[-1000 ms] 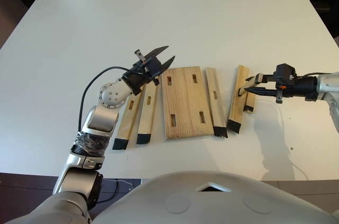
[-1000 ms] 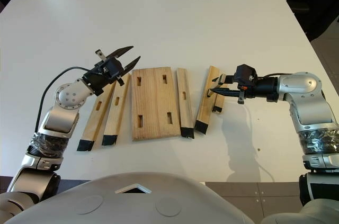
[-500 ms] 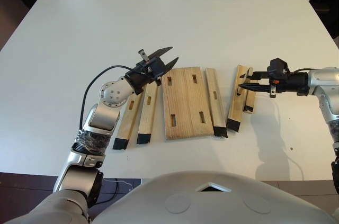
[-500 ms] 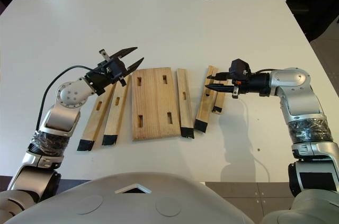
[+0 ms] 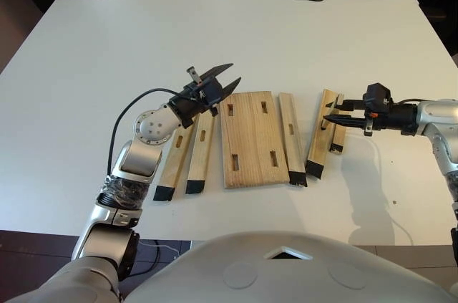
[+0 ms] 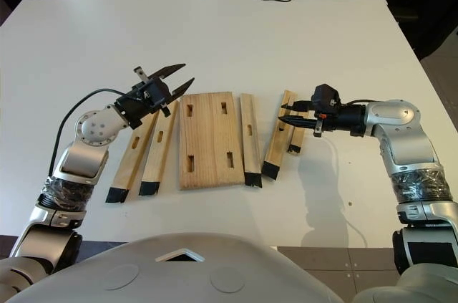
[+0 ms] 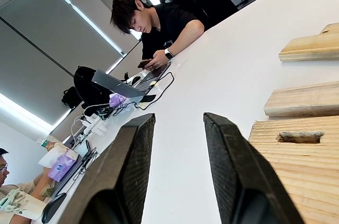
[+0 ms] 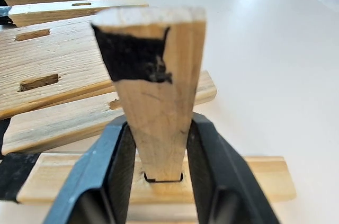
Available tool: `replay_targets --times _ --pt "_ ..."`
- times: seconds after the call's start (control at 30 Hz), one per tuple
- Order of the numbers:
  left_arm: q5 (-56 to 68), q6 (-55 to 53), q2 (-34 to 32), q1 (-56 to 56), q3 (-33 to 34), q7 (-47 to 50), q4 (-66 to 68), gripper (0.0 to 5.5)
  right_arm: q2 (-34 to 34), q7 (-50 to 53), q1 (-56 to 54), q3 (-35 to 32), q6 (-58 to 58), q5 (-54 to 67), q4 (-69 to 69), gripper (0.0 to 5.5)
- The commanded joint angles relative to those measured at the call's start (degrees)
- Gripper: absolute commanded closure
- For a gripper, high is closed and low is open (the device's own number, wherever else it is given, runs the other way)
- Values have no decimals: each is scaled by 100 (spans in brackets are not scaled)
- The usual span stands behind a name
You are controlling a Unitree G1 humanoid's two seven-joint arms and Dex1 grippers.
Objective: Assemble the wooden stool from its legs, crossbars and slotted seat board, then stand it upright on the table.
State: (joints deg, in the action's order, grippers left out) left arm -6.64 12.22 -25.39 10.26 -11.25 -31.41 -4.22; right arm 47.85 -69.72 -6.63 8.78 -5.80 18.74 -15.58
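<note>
While your right gripper (image 5: 328,112) is pinching the bar (image 8: 153,107) by one end, left gripper (image 5: 231,74) gaping, you are risking it swivelling out

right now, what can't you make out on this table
Eye views: left tool covers the far ends of the two left legs.
Right wrist view: the right tool hides part of the leg under the short piece.
Left wrist view: the edge cuts off the seat board.
</note>
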Motion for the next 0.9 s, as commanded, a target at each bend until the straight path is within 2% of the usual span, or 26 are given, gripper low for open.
replay_targets --times 0.03,0.13,0.27,0.47,0.6,0.77,0.9 --pt "-70 5 -55 45 3 -4 49 381 -179 130 191 56 -99 -237 -154 335" --pt "-84 1 -47 9 -7 33 26 381 -236 285 140 -78 -35 -230 -172 291" --pt "-97 -16 -31 -25 -3 78 -2 381 -112 404 381 -571 -179 98 365 291" --pt "-119 -40 -61 -145 49 164 -71 381 211 521 1009 -1751 -942 1015 2283 291" --pt "-149 -49 -56 -189 42 249 -94 381 297 737 986 -2220 -1439 1531 3214 291" --pt "-187 -38 -36 -191 27 295 -97 381 59 1319 374 -2457 -1918 2100 3771 291" --pt "-196 -32 -15 -151 16 286 -70 381 -213 1798 -65 -2315 -2073 2202 3873 291"
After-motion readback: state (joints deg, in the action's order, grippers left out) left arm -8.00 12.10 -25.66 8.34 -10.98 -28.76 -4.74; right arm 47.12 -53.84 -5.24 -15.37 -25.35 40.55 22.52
